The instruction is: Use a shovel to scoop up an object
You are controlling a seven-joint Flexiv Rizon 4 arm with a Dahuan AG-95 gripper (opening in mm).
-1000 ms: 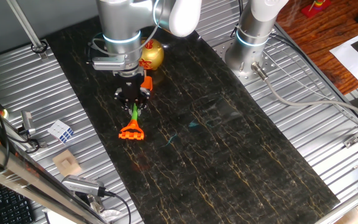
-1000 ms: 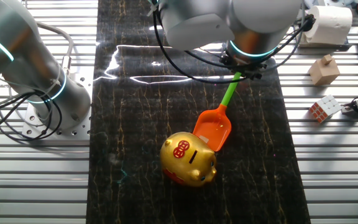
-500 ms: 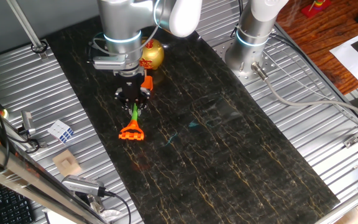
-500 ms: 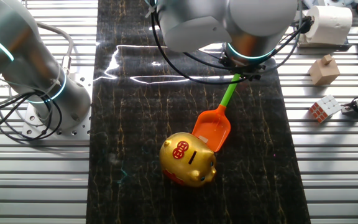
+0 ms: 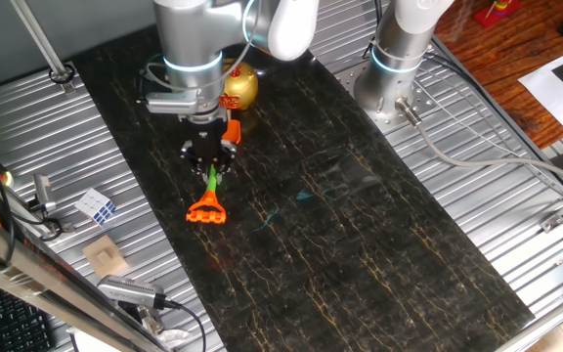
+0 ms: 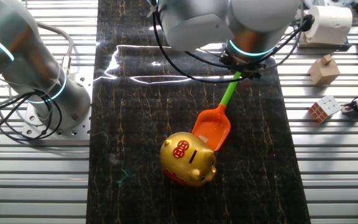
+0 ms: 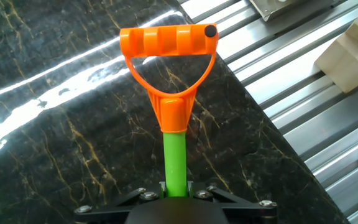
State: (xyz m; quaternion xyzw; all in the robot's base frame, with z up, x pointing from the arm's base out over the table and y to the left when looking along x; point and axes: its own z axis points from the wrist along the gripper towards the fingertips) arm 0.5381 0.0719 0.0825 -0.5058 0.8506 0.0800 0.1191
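Gripper point(image 5: 209, 154): clamped on shovel point(image 6: 219, 115) upper shaft, handle trailing free for leverage. Blade low, tip touching gold pig point(image 6: 188, 159) near dark mat's far end, apparently to wedge under.

Near the far left corner of the dark marble-patterned table point(image 5: 360, 244), the shovel point(image 5: 209, 196) is clamped at its green shaft by the gripper point(image 5: 209, 156). The gold object point(image 5: 239, 86) is partly hidden behind the arm, toward the far edge.
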